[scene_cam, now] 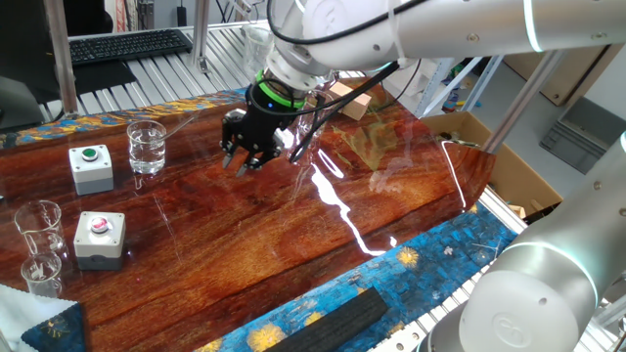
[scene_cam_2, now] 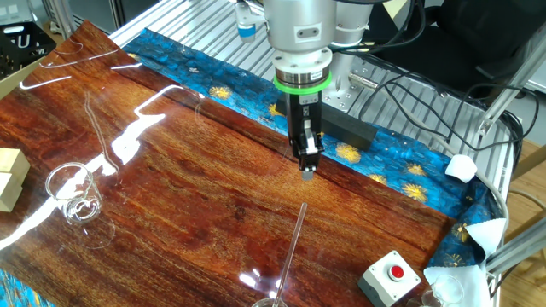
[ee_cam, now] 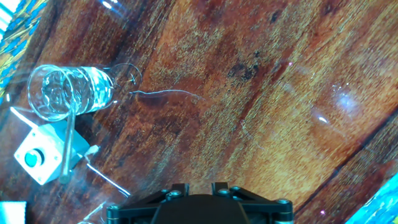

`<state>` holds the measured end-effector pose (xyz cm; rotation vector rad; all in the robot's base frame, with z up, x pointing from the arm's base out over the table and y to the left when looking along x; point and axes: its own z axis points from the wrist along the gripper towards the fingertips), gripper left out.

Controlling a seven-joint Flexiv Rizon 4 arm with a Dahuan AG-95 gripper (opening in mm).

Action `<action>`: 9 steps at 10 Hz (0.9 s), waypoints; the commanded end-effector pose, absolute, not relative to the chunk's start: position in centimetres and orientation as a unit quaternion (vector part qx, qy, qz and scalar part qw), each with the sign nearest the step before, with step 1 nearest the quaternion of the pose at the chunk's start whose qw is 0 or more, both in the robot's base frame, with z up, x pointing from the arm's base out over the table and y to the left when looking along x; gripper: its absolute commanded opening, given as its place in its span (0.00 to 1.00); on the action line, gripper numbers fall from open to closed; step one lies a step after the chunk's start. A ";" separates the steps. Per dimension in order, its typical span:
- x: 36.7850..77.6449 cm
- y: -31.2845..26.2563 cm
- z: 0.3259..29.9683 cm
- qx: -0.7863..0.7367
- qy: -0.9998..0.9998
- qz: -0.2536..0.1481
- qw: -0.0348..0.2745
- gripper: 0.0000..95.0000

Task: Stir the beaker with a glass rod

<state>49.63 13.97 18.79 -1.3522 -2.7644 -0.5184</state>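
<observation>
The beaker (scene_cam: 147, 149) is a wide clear glass with water in it, standing at the left of the wooden table. In the hand view the beaker (ee_cam: 68, 93) lies at the upper left, and the glass rod (ee_cam: 66, 146) leans in it, its free end sticking out over the rim. The other fixed view shows the glass rod (scene_cam_2: 294, 243) slanting up from the bottom edge. My gripper (scene_cam: 245, 164) hangs above bare wood to the right of the beaker and apart from it. A small gap shows between the fingers of my gripper (ee_cam: 194, 185), and nothing is held. My gripper (scene_cam_2: 308, 170) points down at a slight tilt.
A green-button box (scene_cam: 90, 166) and a red-button box (scene_cam: 100, 237) sit by the beaker. Two small clear beakers (scene_cam: 39, 244) stand at the near left edge. Another clear glass (scene_cam_2: 72, 192) stands far across the table. A cardboard box (scene_cam: 489, 156) lies beyond the right end.
</observation>
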 end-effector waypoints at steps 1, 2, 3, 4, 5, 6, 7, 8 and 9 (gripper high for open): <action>50.1 14.6 19.5 -0.436 -0.882 -0.178 0.017 0.20; 50.3 14.7 19.6 -0.436 -0.882 -0.178 0.017 0.20; 50.4 14.9 19.7 -0.438 -0.881 -0.178 0.016 0.20; 50.7 15.1 19.8 -0.440 -0.880 -0.180 0.016 0.20; 50.9 15.5 20.0 -0.441 -0.879 -0.181 0.016 0.20; 51.3 15.9 20.1 -0.443 -0.878 -0.181 0.015 0.20; 51.5 16.1 20.2 -0.444 -0.877 -0.182 0.016 0.40; 52.1 16.6 20.3 -0.451 -0.874 -0.181 0.017 0.40; 52.5 16.8 20.4 -0.454 -0.872 -0.181 0.018 0.40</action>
